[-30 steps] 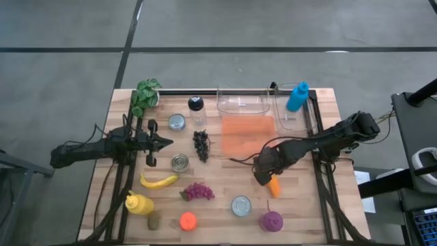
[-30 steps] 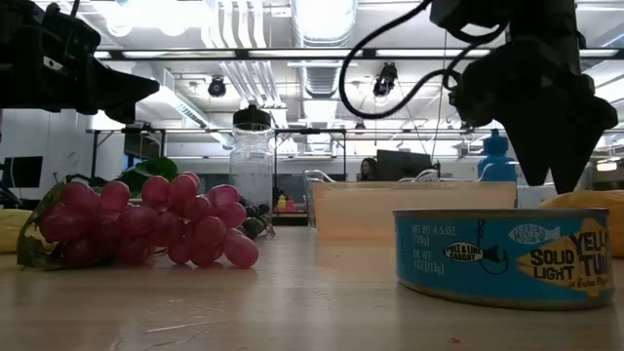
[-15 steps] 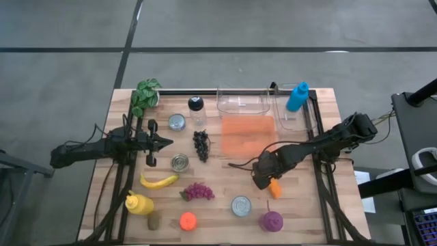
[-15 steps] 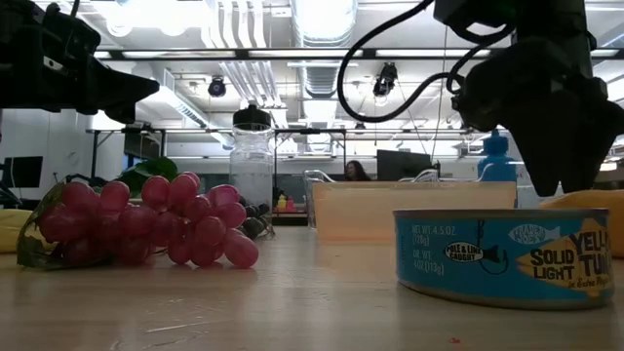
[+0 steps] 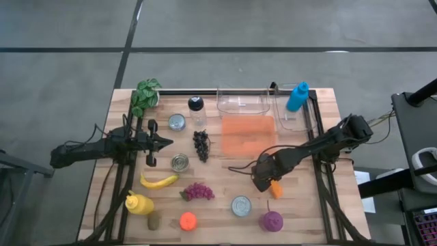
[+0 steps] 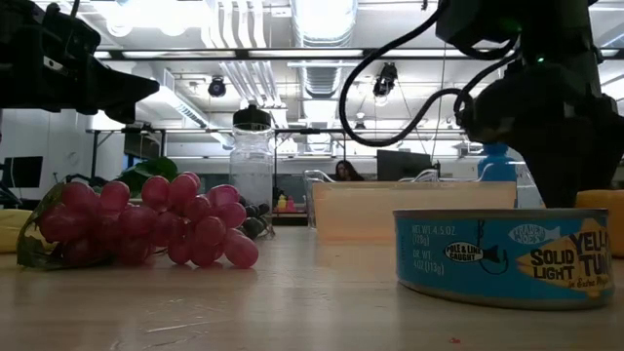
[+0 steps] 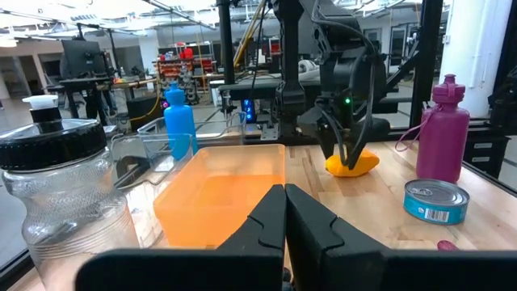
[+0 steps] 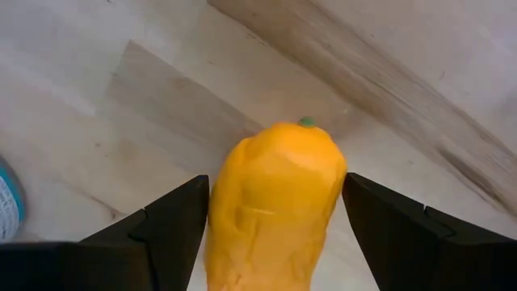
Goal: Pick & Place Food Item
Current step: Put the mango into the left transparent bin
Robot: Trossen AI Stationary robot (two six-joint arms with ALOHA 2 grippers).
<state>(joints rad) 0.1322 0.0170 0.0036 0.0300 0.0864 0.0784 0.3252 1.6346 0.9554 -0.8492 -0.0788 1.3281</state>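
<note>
Food item: the orange carrot-like piece (image 8: pixel 273 206) lies flat on the table (image 5: pixel 300 205), right of centre, just below the orange tray (image 5: pixel 247 134).
Right claw (image 5: pixel 265 183): lowered over the piece, fingers spread to either side of it and not yet pinching (a straddle that lines up a squeeze across its width).
Left claw (image 5: pixel 166 143): pressed shut, holding nothing, parked over the left side of the table so the working area is free.
Likely goal: the orange tray, apparently empty.
</note>
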